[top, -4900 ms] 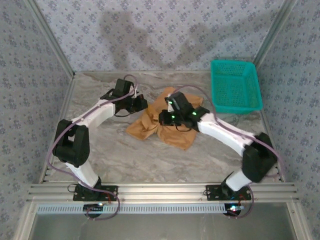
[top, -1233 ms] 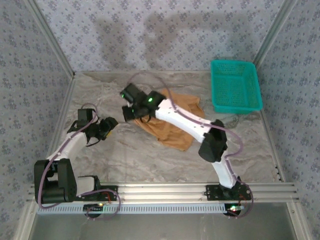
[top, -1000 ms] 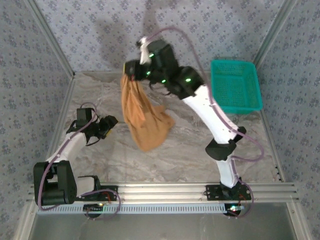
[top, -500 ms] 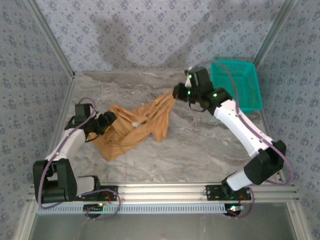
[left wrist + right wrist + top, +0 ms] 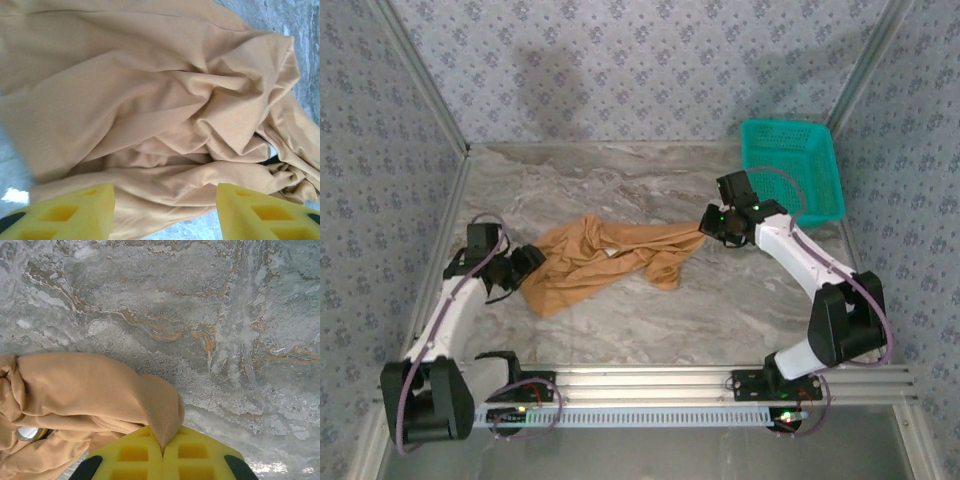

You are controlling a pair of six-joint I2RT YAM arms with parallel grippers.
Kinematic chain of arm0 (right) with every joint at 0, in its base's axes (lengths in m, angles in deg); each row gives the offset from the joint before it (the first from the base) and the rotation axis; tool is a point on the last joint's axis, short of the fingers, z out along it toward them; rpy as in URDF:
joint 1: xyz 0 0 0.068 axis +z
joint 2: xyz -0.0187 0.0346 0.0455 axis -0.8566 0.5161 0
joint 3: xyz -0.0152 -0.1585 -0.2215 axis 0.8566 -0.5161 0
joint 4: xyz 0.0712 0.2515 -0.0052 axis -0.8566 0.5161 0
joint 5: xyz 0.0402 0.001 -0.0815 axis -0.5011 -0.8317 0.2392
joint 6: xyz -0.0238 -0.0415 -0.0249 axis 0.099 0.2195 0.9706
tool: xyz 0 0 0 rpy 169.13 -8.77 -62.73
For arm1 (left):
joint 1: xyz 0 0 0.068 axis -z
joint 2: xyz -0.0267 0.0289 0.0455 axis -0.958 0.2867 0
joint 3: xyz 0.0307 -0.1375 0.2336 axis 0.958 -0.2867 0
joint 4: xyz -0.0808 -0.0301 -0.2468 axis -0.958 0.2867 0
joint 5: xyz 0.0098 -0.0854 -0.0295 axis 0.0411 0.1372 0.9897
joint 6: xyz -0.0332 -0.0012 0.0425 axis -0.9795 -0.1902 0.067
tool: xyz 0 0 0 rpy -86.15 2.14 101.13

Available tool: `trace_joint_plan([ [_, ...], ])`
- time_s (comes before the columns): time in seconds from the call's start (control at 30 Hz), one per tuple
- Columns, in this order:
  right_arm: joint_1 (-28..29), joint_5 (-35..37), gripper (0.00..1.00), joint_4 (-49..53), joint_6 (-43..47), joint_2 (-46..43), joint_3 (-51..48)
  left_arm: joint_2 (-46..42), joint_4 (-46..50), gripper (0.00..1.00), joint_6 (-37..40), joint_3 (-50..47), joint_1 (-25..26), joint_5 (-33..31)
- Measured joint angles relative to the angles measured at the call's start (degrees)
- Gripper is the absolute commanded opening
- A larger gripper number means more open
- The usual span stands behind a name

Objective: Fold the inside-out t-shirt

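**Inside-out t-shirt drawn into a rope across the marble table, judged ready for spreading.**

Top view: the right gripper holds the shirt's right end low, near the teal basket. The left gripper meets the bunched left end. Bare table lies in front and behind.
Left wrist: fingers stand apart, with crumpled folds between them, unpinched.
Right wrist: fingers are pressed together on a rolled cloth edge, probably to anchor it. Bare marble lies beyond.

Crumpled t-shirt spans table middle; bare marble near and far side; basket blocks far-right corner
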Motion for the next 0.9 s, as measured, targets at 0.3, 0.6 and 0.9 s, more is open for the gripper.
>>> trace_joint_plan([
  [0.3,-3.0,-0.3,0.0,-0.2,0.2,-1.4,0.0,-4.5,3.5,0.61,-4.8,-6.7,4.4,-10.7],
  [0.6,-3.1,-1.2,0.0,-0.2,0.2,-2.6,0.0,6.9,-9.3,0.47,-9.4,-10.3,6.6,-11.2],
  [0.9,-4.0,-3.0,0.0,1.8,0.3,-5.5,0.0,14.8,-6.0,0.0,-8.9,-2.1,9.3,-13.2],
])
